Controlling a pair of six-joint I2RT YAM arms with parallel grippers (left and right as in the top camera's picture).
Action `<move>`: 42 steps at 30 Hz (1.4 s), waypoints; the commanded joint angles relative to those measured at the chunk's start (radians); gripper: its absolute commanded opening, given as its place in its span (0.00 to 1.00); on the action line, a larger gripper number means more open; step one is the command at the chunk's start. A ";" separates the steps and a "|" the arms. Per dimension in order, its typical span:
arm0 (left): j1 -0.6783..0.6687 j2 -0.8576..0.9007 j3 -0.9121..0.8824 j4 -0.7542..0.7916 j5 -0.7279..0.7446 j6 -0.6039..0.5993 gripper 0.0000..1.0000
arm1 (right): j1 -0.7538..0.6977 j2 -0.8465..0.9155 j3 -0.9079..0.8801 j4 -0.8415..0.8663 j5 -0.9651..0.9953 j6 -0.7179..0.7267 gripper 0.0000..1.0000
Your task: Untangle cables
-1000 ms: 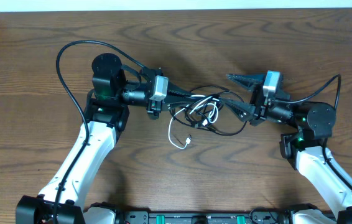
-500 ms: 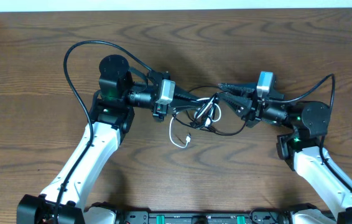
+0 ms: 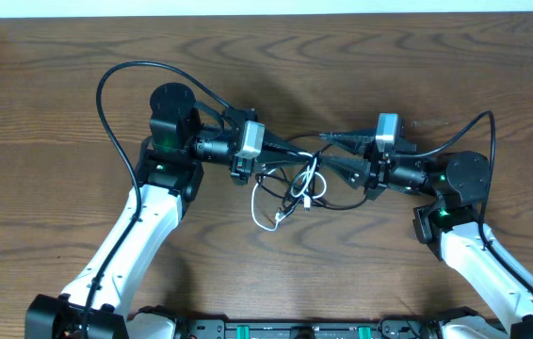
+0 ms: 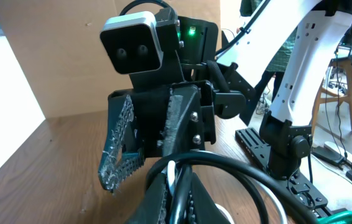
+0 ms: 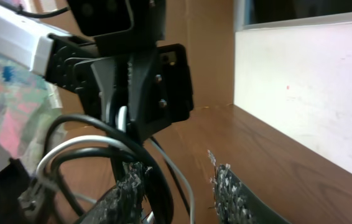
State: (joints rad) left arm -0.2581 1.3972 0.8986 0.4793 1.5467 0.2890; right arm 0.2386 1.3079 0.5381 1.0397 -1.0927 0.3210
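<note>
Centre of frame, above the worktop (image 3: 59, 56): tangled cables (image 3: 306, 181), black and one white, with left jaws clenched on them and right jaws parted alongside.

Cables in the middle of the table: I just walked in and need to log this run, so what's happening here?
Two arms face each other over a tangle of cables at the centre of the table. The left gripper is shut on black strands at one side of the knot. The right gripper reaches in from the other side, its fingers apart and nothing clamped. A white cable trails loose toward the near edge. The tangle is not yet undone.
</note>
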 commanded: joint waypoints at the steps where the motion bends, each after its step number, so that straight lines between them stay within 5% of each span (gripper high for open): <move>1: -0.007 0.002 0.022 0.010 0.011 0.006 0.08 | 0.021 -0.005 0.006 0.000 -0.082 -0.015 0.36; 11: -0.007 0.002 0.022 0.010 -0.003 0.006 0.08 | 0.045 -0.005 0.006 0.027 -0.084 -0.017 0.35; 14: -0.007 0.002 0.022 0.010 -0.003 0.006 0.07 | 0.048 -0.005 0.006 0.026 -0.085 -0.031 0.24; 17: -0.007 0.002 0.022 0.009 -0.011 0.005 0.08 | 0.048 -0.005 0.006 0.026 -0.084 -0.031 0.01; 31: -0.004 0.002 0.022 -0.098 -0.221 0.002 0.08 | -0.026 -0.005 0.006 0.201 -0.059 0.081 0.01; 42: -0.002 0.002 0.022 -0.198 -0.224 0.003 0.08 | -0.080 -0.005 0.006 0.322 0.026 0.169 0.01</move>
State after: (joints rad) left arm -0.2653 1.3972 0.8986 0.3077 1.3411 0.2893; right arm 0.1673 1.3090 0.5358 1.3327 -1.1400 0.4446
